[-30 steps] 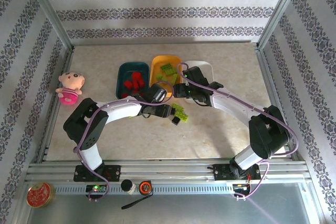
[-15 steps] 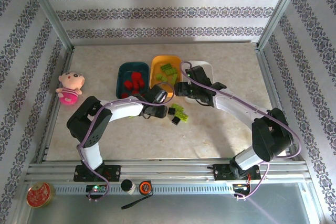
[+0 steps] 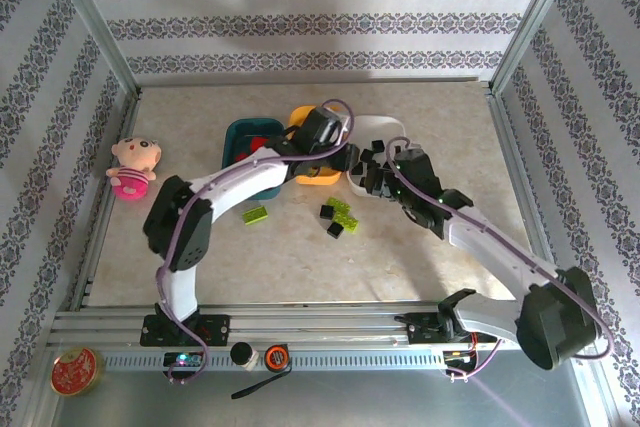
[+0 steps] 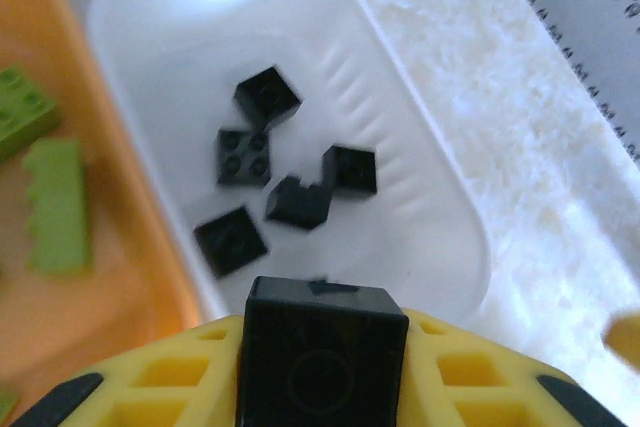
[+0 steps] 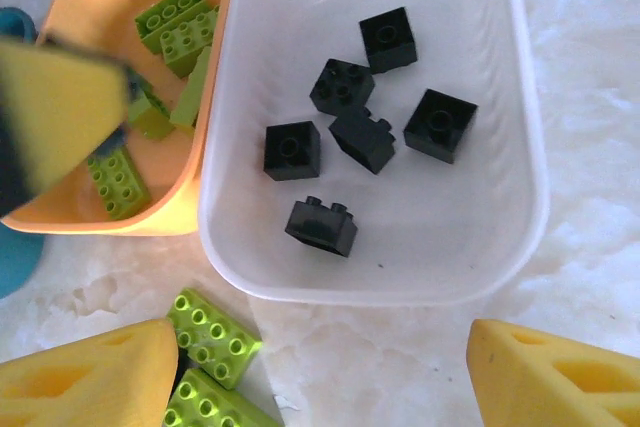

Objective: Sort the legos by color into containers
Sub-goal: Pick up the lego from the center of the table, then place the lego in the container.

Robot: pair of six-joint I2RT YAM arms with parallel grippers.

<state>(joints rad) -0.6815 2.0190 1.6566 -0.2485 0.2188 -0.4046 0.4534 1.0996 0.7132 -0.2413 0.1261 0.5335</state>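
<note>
Entry: left pincer point(image 3: 346, 154), moved from the centre of the worktop point(image 3: 300, 262) to above the white tray point(image 5: 522, 197) at 1 o'clock, clamps one black brick point(image 4: 322, 347), drop judged next; right pincer point(image 5: 320, 372), spread and empty, has backed toward 3 o'clock; loose legos point(image 3: 343, 210) remain unsorted.

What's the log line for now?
left gripper: shut on black brick, at white tray | right gripper: open | green bricks: loose on table
</note>
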